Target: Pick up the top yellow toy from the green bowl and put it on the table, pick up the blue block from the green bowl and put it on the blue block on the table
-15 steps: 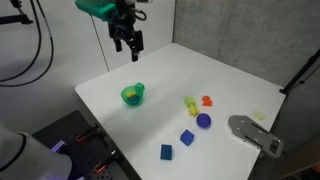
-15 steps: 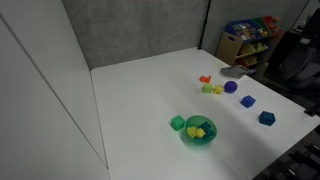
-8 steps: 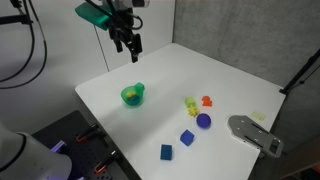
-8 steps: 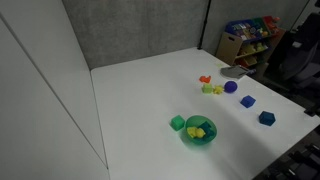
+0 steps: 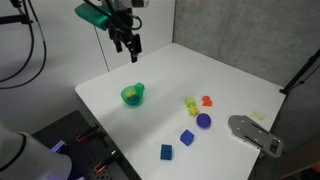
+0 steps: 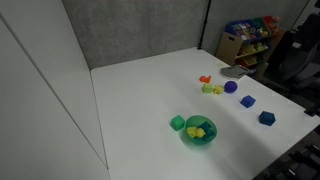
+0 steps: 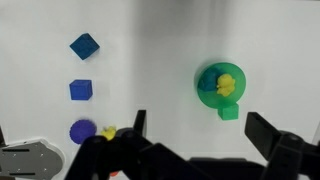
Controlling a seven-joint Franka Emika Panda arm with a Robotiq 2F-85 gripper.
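The green bowl [image 5: 133, 95] stands on the white table [image 5: 170, 75], also in the other exterior view [image 6: 199, 131] and the wrist view [image 7: 218, 86]. It holds a yellow toy [image 7: 227, 84] and a blue block [image 7: 209, 83]. Two blue blocks lie on the table [image 7: 85, 46] [image 7: 81, 90], seen in exterior views too [image 5: 187, 137] [image 5: 166, 152]. My gripper [image 5: 130, 45] hangs open and empty high above the table's far side, well above the bowl; its fingers frame the wrist view [image 7: 195, 135].
A green block [image 7: 229, 112] touches the bowl's rim. A purple ball [image 5: 204, 120], a yellow-green piece [image 5: 190, 103] and an orange piece [image 5: 207, 100] lie mid-table. A grey flat tool [image 5: 254, 134] lies at the table's edge. Shelves with toys [image 6: 248, 40] stand behind.
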